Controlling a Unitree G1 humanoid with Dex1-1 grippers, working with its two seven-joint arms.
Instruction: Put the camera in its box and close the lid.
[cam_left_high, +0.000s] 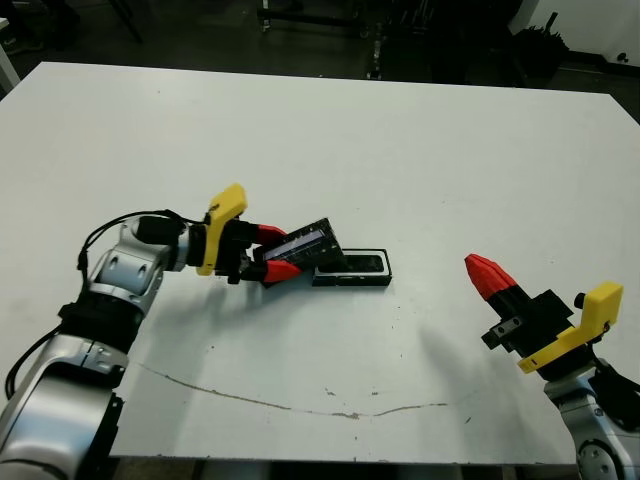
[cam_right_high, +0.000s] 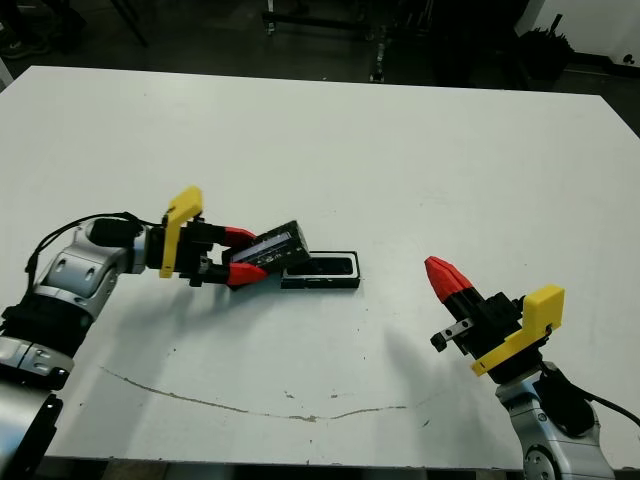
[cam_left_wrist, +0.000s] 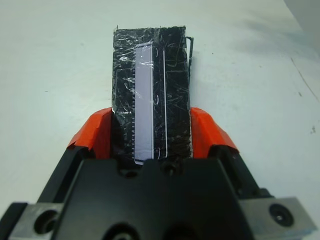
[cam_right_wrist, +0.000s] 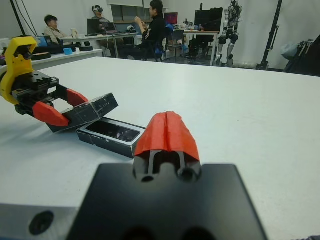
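Observation:
The box (cam_left_high: 372, 279) lies near the table's middle, a shallow black tray with a white lining. Inside it rests the camera (cam_right_wrist: 112, 131), a dark rounded bar. My left gripper (cam_left_high: 283, 252) is shut on the lid (cam_left_high: 312, 243), a thick black box-shaped cover with a shiny strip on top (cam_left_wrist: 150, 100). The lid is held tilted, its far end over the box's left end. Whether it touches the box I cannot tell. Off to the right, my right gripper (cam_left_high: 485, 272) is shut on nothing, about a hand's width from the box.
A thin dark crack (cam_left_high: 300, 405) runs across the white table (cam_left_high: 400, 150) near its front edge. Several people (cam_right_wrist: 150, 22) sit at desks beyond the table's far side. Open table surface surrounds the box on all sides.

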